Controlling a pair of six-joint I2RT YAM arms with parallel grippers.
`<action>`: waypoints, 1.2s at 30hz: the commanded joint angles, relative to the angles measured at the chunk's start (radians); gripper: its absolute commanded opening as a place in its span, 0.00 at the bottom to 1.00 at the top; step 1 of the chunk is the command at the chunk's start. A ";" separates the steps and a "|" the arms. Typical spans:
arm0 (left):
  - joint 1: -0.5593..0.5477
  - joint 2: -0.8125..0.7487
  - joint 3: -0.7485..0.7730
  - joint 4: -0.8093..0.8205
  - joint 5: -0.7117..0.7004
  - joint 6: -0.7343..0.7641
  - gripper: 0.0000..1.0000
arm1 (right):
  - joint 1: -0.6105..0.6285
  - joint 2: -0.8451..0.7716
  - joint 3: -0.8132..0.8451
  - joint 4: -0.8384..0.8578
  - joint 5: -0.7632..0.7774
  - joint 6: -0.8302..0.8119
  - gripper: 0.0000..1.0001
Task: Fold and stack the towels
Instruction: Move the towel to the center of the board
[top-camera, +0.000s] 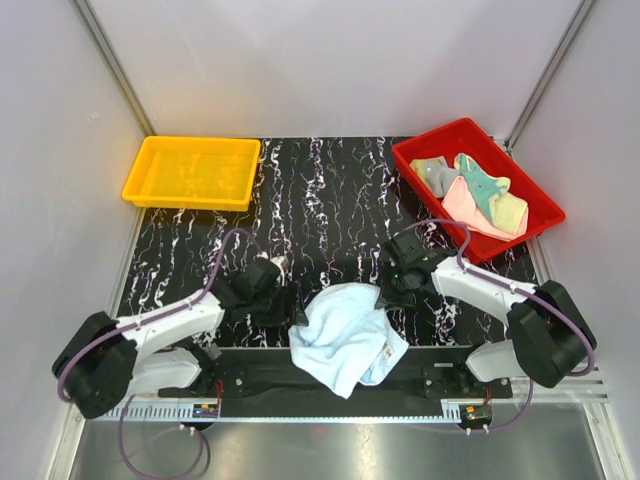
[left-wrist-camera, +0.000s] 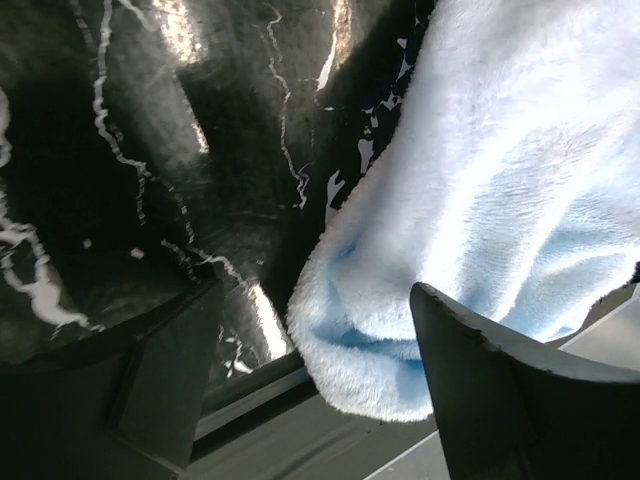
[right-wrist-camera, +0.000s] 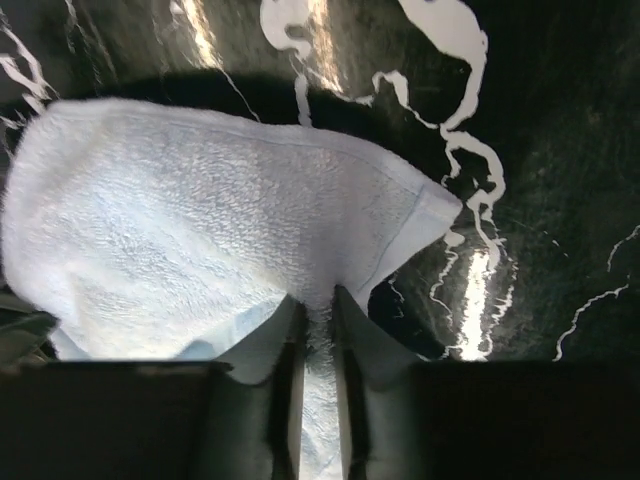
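I find the blue towel (top-camera: 345, 335) crumpled at six o'clock on the table (top-camera: 320, 200), its near edge lapping over the table's front lip between the two arm bases. It is neither flat nor folded. The right gripper (right-wrist-camera: 318, 320) sits at the towel's two o'clock corner with its jaws drawn narrow and a ridge of terry pinched between them. I judge it holds that corner so the cloth can be pulled out flat. The left gripper (left-wrist-camera: 318, 330) stands at the towel's ten o'clock side with its jaws wide. In its wrist view a rounded fold of towel lies between the two fingers without being clamped, so I read this as an approach to a second corner and not a grip. The other towels (top-camera: 475, 195), pink, teal, yellow and grey, lie in a loose heap in the red bin (top-camera: 428, 138) at two o'clock, which I take to be the supply. The yellow bin (top-camera: 185, 196) at ten o'clock is well apart from the work, and I take it to be where the stack goes. In my judgement the task is at an early stage: the first towel is yet to be spread. With one corner held and the cloth overhanging the lip, a one-sided pull could drag it off the front edge. The left jaws should close on a corner before any tension is applied.
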 joint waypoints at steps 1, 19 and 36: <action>-0.024 0.043 -0.005 0.151 -0.017 -0.039 0.76 | 0.009 0.007 0.083 0.073 0.066 -0.022 0.17; 0.004 0.146 0.401 -0.214 -0.394 0.021 0.00 | 0.005 0.396 0.757 -0.208 0.294 -0.353 0.54; 0.071 0.138 0.305 -0.130 -0.304 -0.009 0.00 | 0.140 -0.077 0.024 0.123 0.087 0.114 0.47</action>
